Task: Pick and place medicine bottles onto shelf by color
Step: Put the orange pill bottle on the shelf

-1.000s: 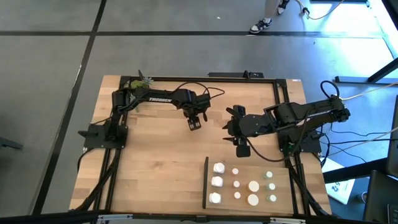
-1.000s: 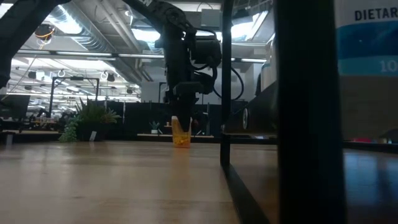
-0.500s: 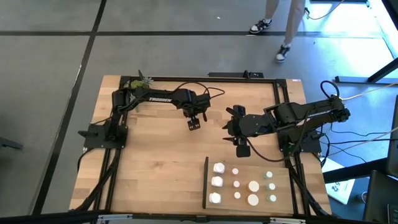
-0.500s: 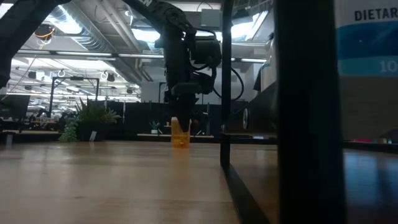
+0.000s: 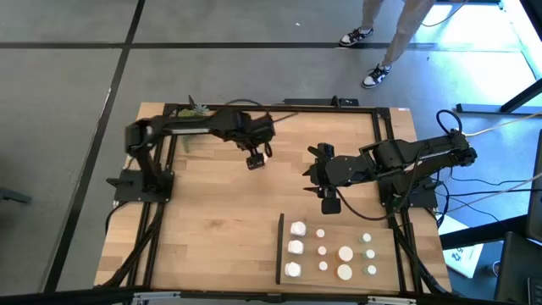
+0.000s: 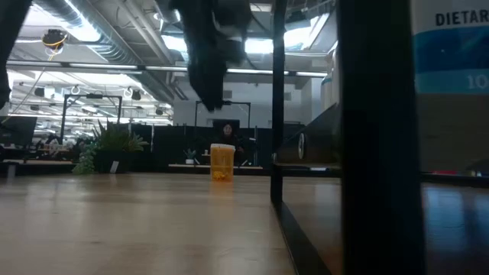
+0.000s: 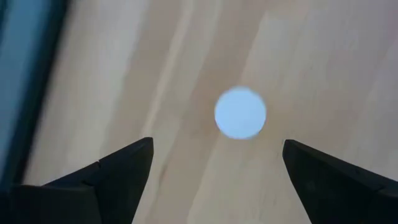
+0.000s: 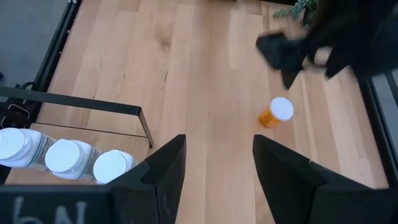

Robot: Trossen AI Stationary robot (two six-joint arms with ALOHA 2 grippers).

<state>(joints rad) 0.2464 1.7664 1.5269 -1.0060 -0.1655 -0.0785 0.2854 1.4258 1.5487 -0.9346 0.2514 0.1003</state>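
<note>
With its fingers spread wide and holding nothing, the left hand (image 5: 257,158) is hanging over the orange bottle (image 8: 275,112) standing on the tabletop (image 5: 212,229) far from the shelf (image 5: 383,258), rising away from it after letting it go.

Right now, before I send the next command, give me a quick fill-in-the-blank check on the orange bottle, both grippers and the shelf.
1. The orange bottle stands on the bare tabletop with a ____ cap.
2. The left gripper is above that bottle with its fingers ____.
3. The right gripper holds ____ between its fingers.
4. The bottles on the shelf all have white or pale green tops; the orange one is not yet ____ it.

Missing words: white; open; nothing; on
</note>
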